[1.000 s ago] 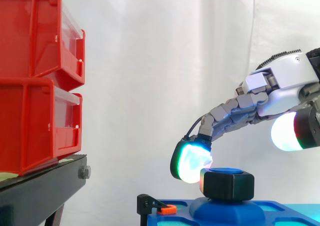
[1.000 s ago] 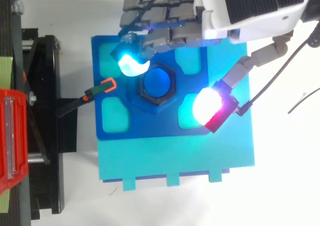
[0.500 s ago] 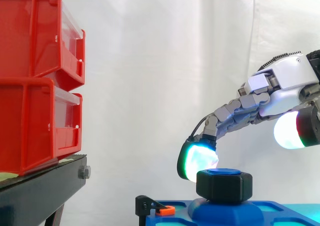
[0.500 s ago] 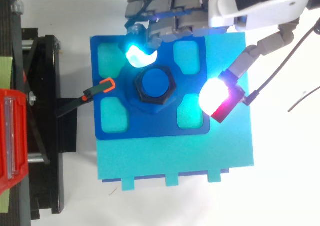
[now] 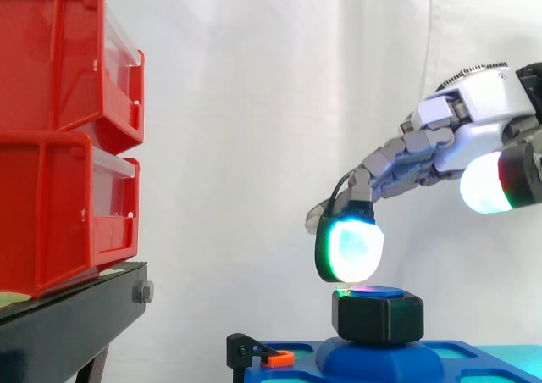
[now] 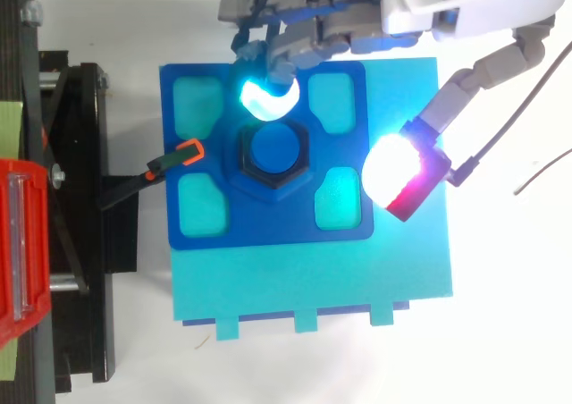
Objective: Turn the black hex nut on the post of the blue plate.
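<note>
while hand (image 5: 474,120) hovers above, six-sided black nut (image 5: 377,315), round blue post (image 6: 273,147)

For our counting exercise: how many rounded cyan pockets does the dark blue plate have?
4 pockets in the dark blue plate, around the black hex nut: upper left, upper right by the hand, lower left, lower right. None looks hidden.

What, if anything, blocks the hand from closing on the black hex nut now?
Likely yes, reachable: nothing seems to block it. The hand hovers open just above the black hex nut, not touching, and the orange-tipped clamp at the blue plate edge sits off to one side.
</note>
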